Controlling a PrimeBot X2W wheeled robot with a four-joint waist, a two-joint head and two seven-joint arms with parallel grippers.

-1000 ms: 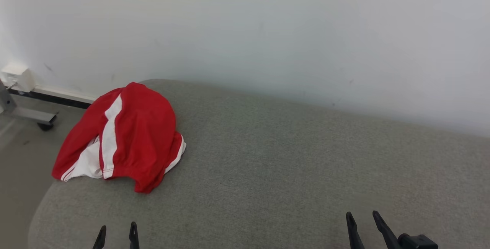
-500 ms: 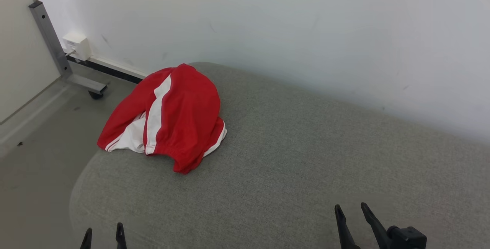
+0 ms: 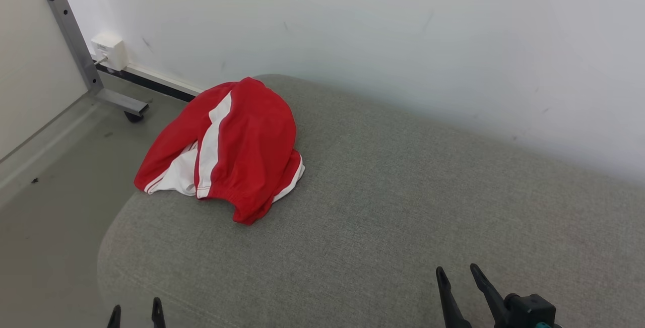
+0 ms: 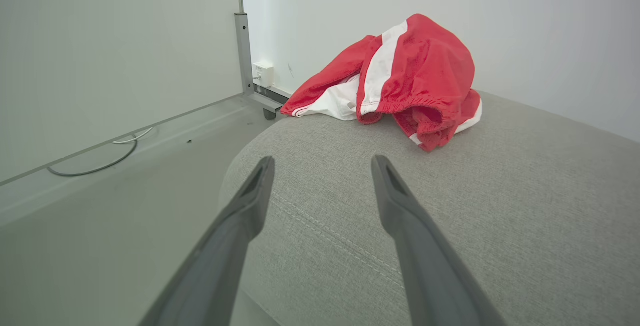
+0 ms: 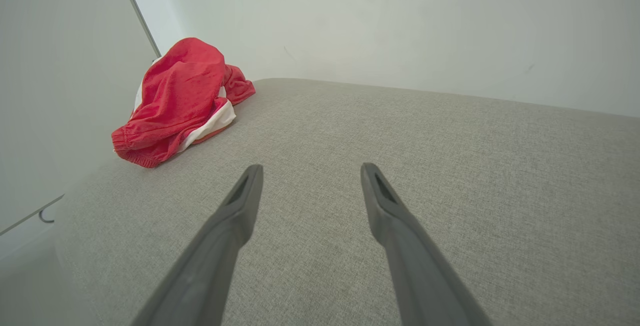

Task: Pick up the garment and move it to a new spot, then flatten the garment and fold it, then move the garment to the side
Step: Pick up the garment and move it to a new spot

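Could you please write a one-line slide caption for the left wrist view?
Open left gripper faces a crumpled red-and-white garment near the edge of the grey cushion.

Lab-like room: bare wall [image 3: 352, 25], wheeled partition [image 3: 30, 66].

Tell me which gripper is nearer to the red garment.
The left gripper: the garment lies ahead of it, while the right gripper stands farther off to the side.

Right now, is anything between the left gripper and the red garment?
Nothing visible is in the way. The left gripper is open and holds nothing. Only the grey cushion lies between its fingertips and the red garment, which sits crumpled at the cushion's far left end.
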